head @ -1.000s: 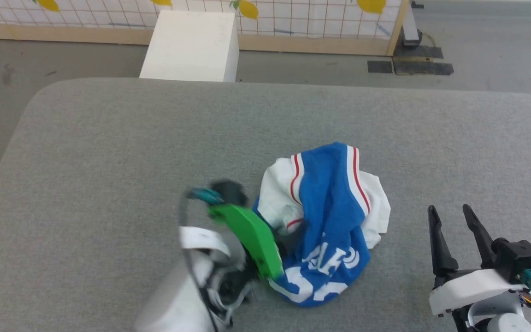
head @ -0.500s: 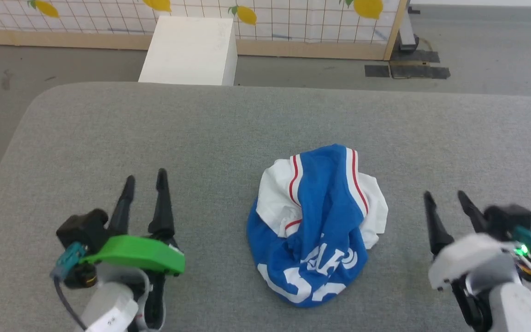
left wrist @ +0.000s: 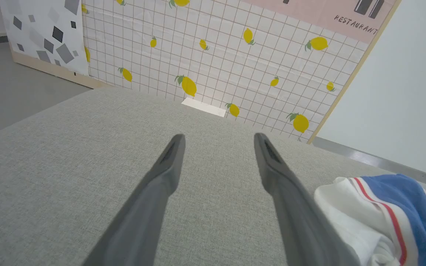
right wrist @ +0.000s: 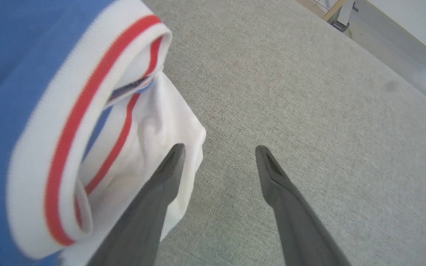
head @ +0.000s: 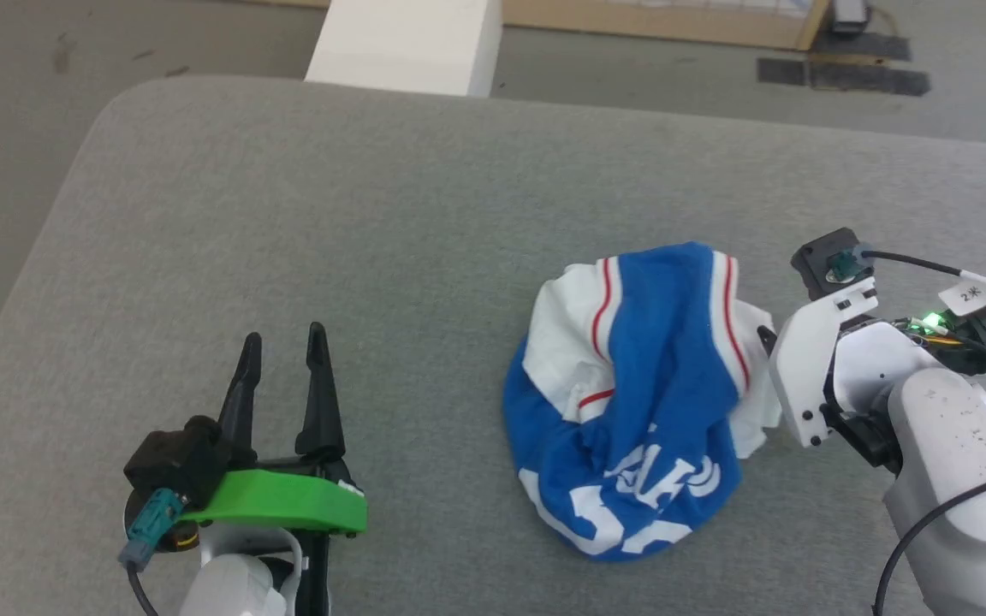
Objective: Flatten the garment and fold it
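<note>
Right gripper (right wrist: 219, 149): jaws spread wide, nothing between them. It sits at the right edge of the garment (head: 638, 402). In the right wrist view one finger lies across a white sleeve fold (right wrist: 150, 122) and the other is over bare cloth-covered surface. Whether the finger presses on the fabric or only hangs above it cannot be told.

Left gripper (head: 283, 335): jaws equally wide and empty. It is parked over the grey padded table (head: 288, 214), well apart from the garment on its left side, fingers pointing away from the robot.

Garment position: right of centre on the table, lying as a crumpled heap. The blue body is bunched and rolled over itself. White sleeve panels with red-striped trim bulge out at the far side and the right. White lettering shows only in part on the near side, creased and broken by folds. No hem, shoulder line or side seam lies straight.

Task status, as judged from this layout:
- Flattening: not begun. No part of the shirt is spread out.
- Folding: not begun. It depends on a flat garment.
- Grasp: none made by either gripper.

Remaining work: take hold of an edge or sleeve, most likely the white fold next to the right gripper; draw the heap open; bring the left gripper in to spread the other side; smooth; then fold. Practically the whole task lies ahead.
</note>
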You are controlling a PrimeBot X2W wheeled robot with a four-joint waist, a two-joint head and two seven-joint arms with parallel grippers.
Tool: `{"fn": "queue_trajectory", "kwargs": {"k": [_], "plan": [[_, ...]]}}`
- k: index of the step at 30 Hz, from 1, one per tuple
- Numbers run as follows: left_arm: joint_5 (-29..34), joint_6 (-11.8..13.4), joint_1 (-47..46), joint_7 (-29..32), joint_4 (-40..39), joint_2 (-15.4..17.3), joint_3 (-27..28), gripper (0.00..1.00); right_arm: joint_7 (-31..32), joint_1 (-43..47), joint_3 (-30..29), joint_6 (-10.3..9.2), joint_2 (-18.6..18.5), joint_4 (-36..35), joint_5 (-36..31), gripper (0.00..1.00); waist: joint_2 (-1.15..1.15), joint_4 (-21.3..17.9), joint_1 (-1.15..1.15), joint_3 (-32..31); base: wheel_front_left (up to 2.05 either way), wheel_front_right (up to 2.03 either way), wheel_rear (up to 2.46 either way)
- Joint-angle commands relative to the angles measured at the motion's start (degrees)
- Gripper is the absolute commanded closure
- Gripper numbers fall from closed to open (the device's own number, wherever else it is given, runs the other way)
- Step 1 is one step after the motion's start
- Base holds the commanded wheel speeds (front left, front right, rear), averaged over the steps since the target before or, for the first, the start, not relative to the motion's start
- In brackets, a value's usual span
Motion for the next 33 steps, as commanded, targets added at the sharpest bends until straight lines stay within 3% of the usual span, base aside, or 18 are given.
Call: {"fn": "queue_trajectory", "kwargs": {"k": [1, 8, 9, 10, 11, 13, 14, 16, 22, 25, 28, 33], "plan": [[0.9, -0.3, -0.6, -0.2, -0.2, -0.3, -0.1, 0.00, 0.1, -0.7, 1.0, -0.08, -0.4, 1.0, 0.8, 0.00, 0.00, 2.6, 0.00, 2.5, 0.00, 0.00, 0.00], [-0.6, 0.6, -0.5, -0.2, -0.2, -0.3, -1.8, 0.00, 0.3, 0.5, 6.1, -0.08, -1.6, 6.1, 4.0, 0.00, 0.00, 4.2, 0.00, 3.2, 0.00, 0.00, 0.00], [-0.7, 0.7, -0.4, -0.2, -0.2, -0.3, -1.9, 0.00, 0.7, 0.6, 6.2, -0.08, -1.6, 6.5, 4.7, 0.45, 0.00, 4.2, 0.00, 3.2, 0.00, 0.00, 0.00], [-0.8, 0.8, -0.3, -0.2, -0.2, -0.3, -2.0, 0.00, 0.5, 0.5, 6.4, -0.08, -1.9, 6.4, 5.3, 0.80, 0.00, 4.0, 0.00, 3.1, 0.00, 0.00, 0.00], [-0.9, 0.9, -0.2, -0.2, -0.1, -0.3, -2.0, 0.00, -0.2, 0.4, 6.2, -0.08, -2.1, 6.2, 5.8, 1.00, 0.00, 3.9, 0.00, 3.0, 0.00, 0.00, 0.00], [-1.0, 1.0, 0.0, -0.2, 0.0, -0.3, -2.0, 0.00, -1.9, 0.2, 4.9, -0.08, -2.6, 5.6, 7.2, 1.00, 0.00, 3.2, 0.00, 2.6, 0.00, 0.00, 0.00], [-1.0, 0.5, -0.1, -0.2, 0.2, -0.3, -2.1, 0.00, -5.8, 0.7, 0.0, -0.08, -2.6, 3.3, 9.0, 1.00, 0.00, 1.8, 0.00, 1.5, 0.00, 0.00, 0.00], [-1.4, 0.0, -0.5, -0.2, 0.5, -0.3, -2.2, 0.00, -7.9, 2.1, -3.0, -0.08, -2.1, 1.1, 9.8, 1.00, 0.00, 0.4, 0.00, 0.7, 0.00, 0.00, 0.00], [-2.1, -2.8, -7.3, 3.6, 4.1, -0.2, -5.2, 0.00, -9.6, 8.4, -6.6, -0.08, -0.4, -6.1, 10.7, 1.00, 0.00, -3.6, 0.00, -0.1, 0.00, 0.00, 0.00], [-2.3, -4.0, -14.3, 10.8, 6.5, 0.4, -7.2, 0.00, -10.0, 10.7, -9.1, -0.08, 1.1, -9.2, 10.6, 1.00, 0.00, -5.2, 0.00, 0.3, 0.00, 0.00, 0.00], [-2.7, -4.7, -22.3, 22.5, 10.5, 0.5, -10.2, 0.00, -9.7, 12.9, -10.7, -0.08, 2.7, -12.3, 10.5, 1.00, 0.00, -7.0, 0.00, 0.9, 0.00, 0.00, 0.00], [-3.1, -3.6, -32.4, 42.2, 18.5, 0.3, -14.6, 0.00, -9.0, 14.9, -11.2, -0.08, 4.2, -16.0, 10.6, 1.00, 0.00, -9.9, 0.00, 2.7, 0.00, 0.00, 0.00]]}}
